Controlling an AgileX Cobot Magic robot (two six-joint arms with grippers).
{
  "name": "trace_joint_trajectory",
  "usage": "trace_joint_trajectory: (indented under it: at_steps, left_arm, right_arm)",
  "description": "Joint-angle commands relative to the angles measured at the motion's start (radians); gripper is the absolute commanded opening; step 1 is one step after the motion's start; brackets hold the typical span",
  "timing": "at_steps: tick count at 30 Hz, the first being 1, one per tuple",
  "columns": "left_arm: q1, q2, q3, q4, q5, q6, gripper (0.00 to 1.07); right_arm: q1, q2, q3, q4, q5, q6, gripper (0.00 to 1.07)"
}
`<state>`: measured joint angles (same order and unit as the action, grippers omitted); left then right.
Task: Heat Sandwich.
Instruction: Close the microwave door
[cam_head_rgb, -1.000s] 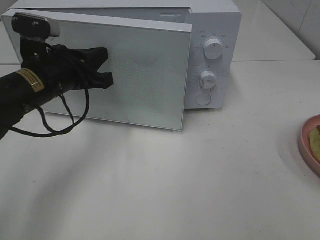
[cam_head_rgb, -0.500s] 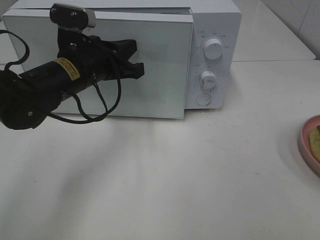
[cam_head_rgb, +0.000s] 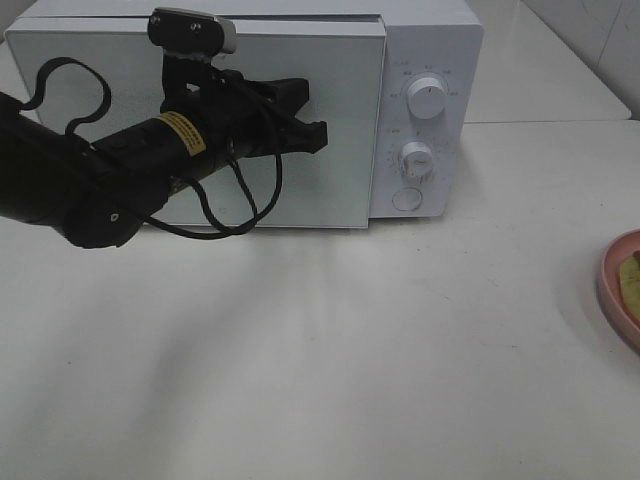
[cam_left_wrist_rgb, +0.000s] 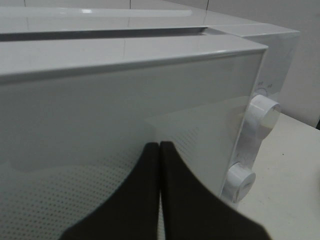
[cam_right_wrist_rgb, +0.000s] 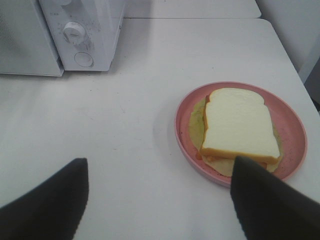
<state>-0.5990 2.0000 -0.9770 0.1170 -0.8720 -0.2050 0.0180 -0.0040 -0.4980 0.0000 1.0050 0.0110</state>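
Two grippers are ours. We hold the left gripper (cam_head_rgb: 312, 130) pressed together, its fingers (cam_left_wrist_rgb: 150, 200) against the microwave (cam_head_rgb: 430, 60) door (cam_head_rgb: 340, 190), pinching nothing. Our right gripper (cam_right_wrist_rgb: 160, 200) hangs spread wide above the table (cam_right_wrist_rgb: 125, 130), empty, near the pink plate (cam_right_wrist_rgb: 292, 125). On that plate lies the sandwich (cam_right_wrist_rgb: 237, 125), well apart from the microwave.

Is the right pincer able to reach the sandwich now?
Probably yes: the right pincer is open, and only bare table lies between it and the sandwich on the plate.
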Motion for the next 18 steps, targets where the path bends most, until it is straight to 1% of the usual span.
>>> trace_joint_trajectory:
  at_steps: [1,4,6,8,9,10,18]
  left_arm:
    - [0.011,0.014,-0.043,-0.093,0.003,-0.006,0.00]
    - [0.011,0.024,-0.057,-0.109,0.007,-0.006,0.00]
    - [0.015,0.047,-0.097,-0.132,0.052,-0.003,0.00]
    - [0.016,0.055,-0.113,-0.133,0.069,-0.003,0.00]
    - [0.016,0.071,-0.144,-0.135,0.090,-0.002,0.00]
    - [0.018,0.073,-0.156,-0.134,0.096,-0.002,0.00]
    - [0.018,0.074,-0.164,-0.134,0.097,-0.002,0.00]
  right_arm:
    - [-0.007,-0.028,0.001,0.000,-0.008,-0.003,0.76]
    - [-0.007,-0.028,0.001,0.000,-0.008,-0.003,0.76]
    - [-0.007,-0.028,0.001,0.000,-0.008,-0.003,0.76]
    - [-0.007,-0.028,0.001,0.000,-0.008,-0.003,0.76]
    - [-0.007,-0.028,0.001,0.000,-0.008,-0.003,0.76]
    - [-0.007,-0.028,0.001,0.000,-0.008,-0.003,0.76]
    - [-0.007,-0.028,0.001,0.000,-0.008,-0.003,0.76]
